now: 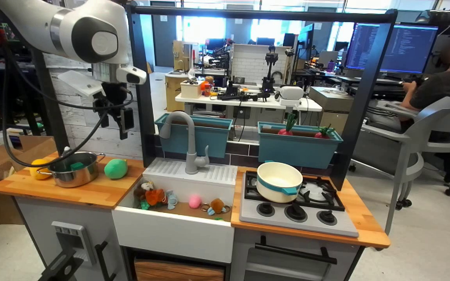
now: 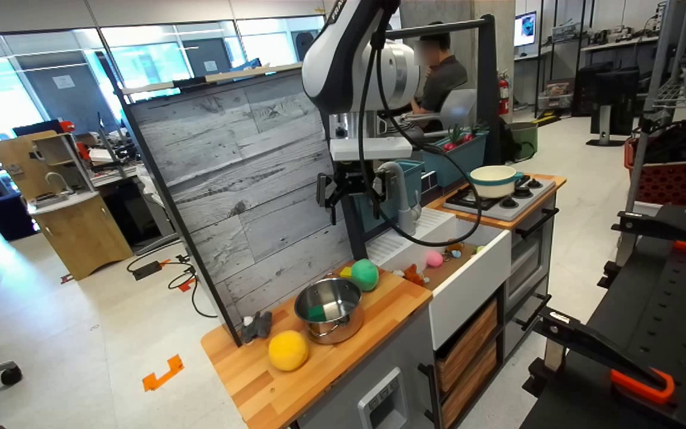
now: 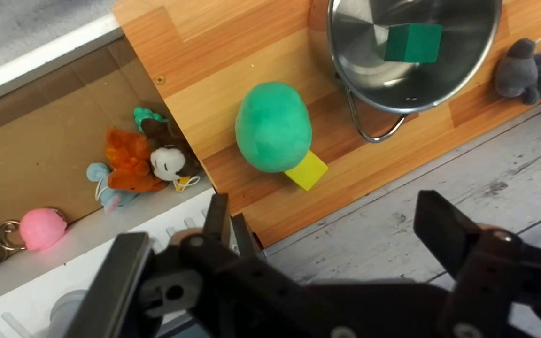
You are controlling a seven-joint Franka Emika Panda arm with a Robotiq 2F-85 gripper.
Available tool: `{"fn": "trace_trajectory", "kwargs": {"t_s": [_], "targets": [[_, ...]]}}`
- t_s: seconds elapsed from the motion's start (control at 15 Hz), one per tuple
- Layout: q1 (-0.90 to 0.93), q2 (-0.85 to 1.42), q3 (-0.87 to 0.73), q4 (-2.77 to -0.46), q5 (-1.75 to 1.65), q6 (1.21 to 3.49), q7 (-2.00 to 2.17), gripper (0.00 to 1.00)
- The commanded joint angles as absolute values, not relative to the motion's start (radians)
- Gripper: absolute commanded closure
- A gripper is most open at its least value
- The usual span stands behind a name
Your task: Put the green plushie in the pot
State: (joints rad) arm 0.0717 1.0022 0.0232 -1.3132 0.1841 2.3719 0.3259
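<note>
My gripper [image 3: 323, 209] hangs above the wooden counter [image 3: 223, 61], fingers [image 3: 442, 227] spread apart. Lettering [image 2: 337, 11] on my arm [image 2: 396, 77] is illegible. The green plushie [image 3: 273, 124] lies near the edge by the sink [image 1: 174, 230], toward the back corner, beside a yellow block [image 3: 307, 172]; the pot [image 3: 463, 65], farther from that edge, holds a green block [image 3: 413, 43].

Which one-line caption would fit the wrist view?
Past the open gripper, a wooden counter with a green plushie beside a metal pot that holds a green block.
</note>
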Motion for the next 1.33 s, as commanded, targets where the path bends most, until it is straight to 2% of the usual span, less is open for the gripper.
{"fn": "trace_trajectory", "kwargs": {"t_s": [0.0,1.27], "targets": [[0.082,1.083,0.019,-1.211,0.194,2.323,0.369,0.0],[0.097,1.242,-0.02,-1.112,0.191,2.296,0.535,0.0]]}}
